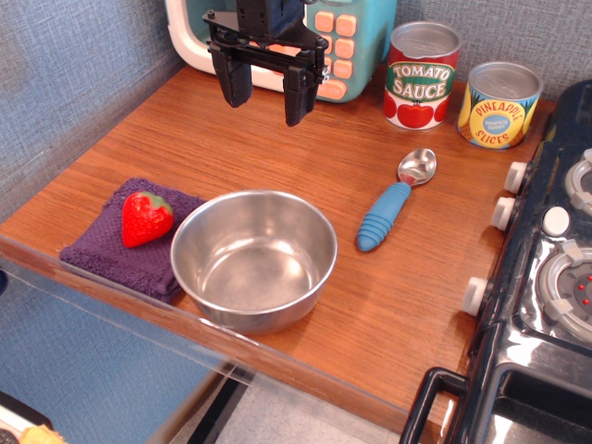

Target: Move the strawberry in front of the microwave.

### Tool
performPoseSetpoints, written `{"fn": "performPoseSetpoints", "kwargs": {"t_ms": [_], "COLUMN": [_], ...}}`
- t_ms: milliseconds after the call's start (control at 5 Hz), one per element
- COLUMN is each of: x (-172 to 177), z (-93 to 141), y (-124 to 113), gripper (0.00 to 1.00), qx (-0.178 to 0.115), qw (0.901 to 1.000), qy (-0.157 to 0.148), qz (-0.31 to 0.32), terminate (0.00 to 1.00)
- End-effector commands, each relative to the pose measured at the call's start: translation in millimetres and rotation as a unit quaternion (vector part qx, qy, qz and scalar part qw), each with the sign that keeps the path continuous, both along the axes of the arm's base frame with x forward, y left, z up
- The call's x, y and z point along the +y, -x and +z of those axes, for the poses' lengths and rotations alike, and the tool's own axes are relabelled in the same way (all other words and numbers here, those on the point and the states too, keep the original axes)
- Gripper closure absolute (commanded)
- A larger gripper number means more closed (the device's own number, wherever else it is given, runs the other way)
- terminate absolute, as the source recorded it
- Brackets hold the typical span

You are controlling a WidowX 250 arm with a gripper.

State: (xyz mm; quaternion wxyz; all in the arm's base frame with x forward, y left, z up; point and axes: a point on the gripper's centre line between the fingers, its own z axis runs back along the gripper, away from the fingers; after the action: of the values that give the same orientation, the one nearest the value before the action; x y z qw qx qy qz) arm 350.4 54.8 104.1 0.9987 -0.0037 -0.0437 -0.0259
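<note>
The strawberry (146, 218), red and glossy with a green top, lies on a purple cloth (125, 242) at the table's front left. The microwave (347, 42), teal and cream with peach-pink buttons, stands at the back, partly cut off by the top edge. My gripper (266, 97) is black, open and empty. It hangs in the air in front of the microwave, far behind and to the right of the strawberry.
A steel bowl (254, 257) sits just right of the cloth. A blue-handled spoon (396, 200) lies to the right. A tomato sauce can (422, 74) and a pineapple slices can (499, 104) stand at the back right. A black stove (546, 268) borders the right side.
</note>
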Motion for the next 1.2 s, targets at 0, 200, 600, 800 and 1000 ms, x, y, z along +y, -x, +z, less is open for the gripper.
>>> {"fn": "performPoseSetpoints", "kwargs": {"t_ms": [0, 200, 600, 800, 1000], "x": [0, 6, 32, 49, 63], "z": [0, 4, 16, 14, 1], "y": [0, 6, 52, 81, 102], "gripper": [0.0, 0.0, 0.0, 0.0, 0.0], "qx": [0.0, -0.018, -0.035, -0.03, -0.014], "qw": [1.0, 0.9998, 0.9988, 0.9975, 0.9973], "qy": [0.0, 0.001, -0.033, -0.064, -0.068], "qz": [0.0, -0.007, -0.007, 0.004, 0.023], "terminate": [0.0, 0.0, 0.0, 0.0, 0.0]}}
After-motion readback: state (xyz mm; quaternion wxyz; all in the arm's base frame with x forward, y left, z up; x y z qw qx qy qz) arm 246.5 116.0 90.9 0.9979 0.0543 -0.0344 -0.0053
